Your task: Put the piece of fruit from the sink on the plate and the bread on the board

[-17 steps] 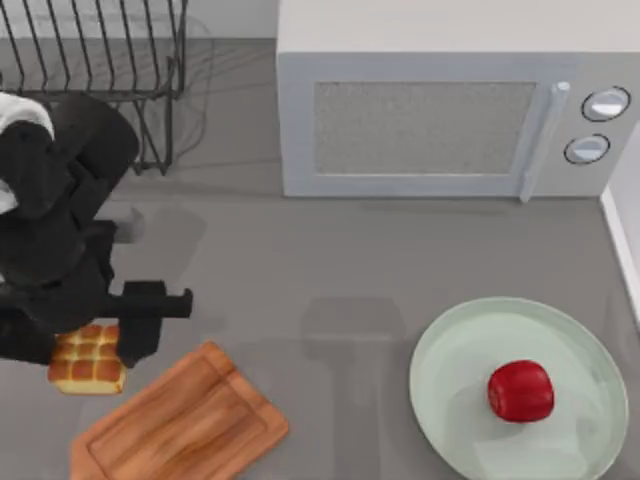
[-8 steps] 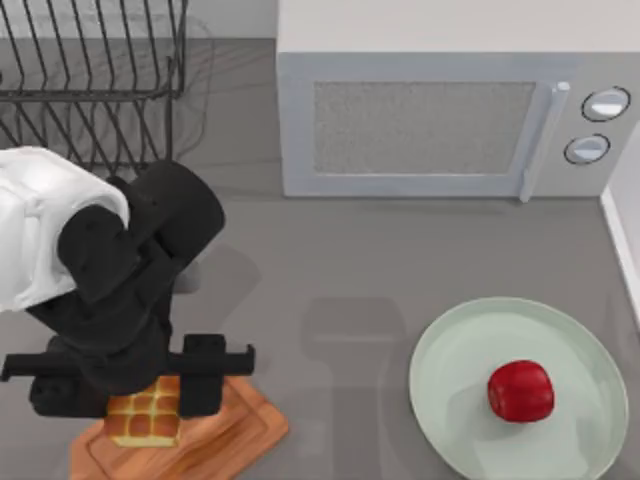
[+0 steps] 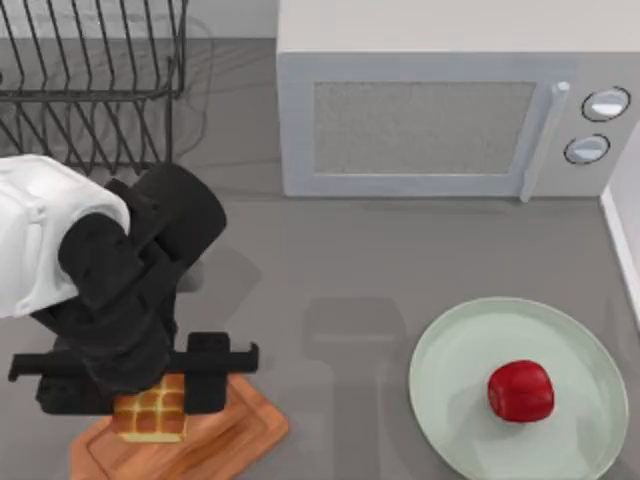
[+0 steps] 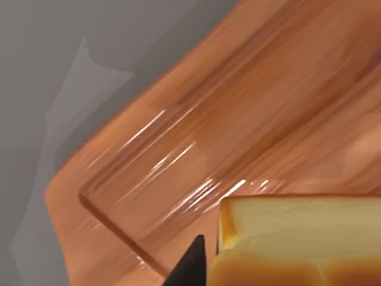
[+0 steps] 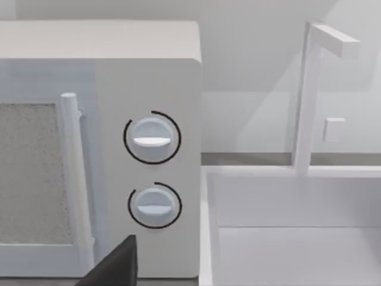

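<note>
Plate [image 3: 470,340]: pale green, on the surface at right, below the microwave [image 3: 440,100].
Board [image 3: 245,425]: bottom left, under my left arm.
Left gripper [image 3: 148,385]: clamped on the bread, over the board.
Bread [image 3: 152,412]: held between my fingers.
Fruit [image 3: 520,390]: red, on the plate.

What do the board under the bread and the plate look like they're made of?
Cutting board: looks like reddish-brown wood with a glossy finish; grain streaks and highlights show in the left wrist view. Plate: smooth pale mint green, possibly glazed ceramic or plastic; the look leaves it open.
</note>
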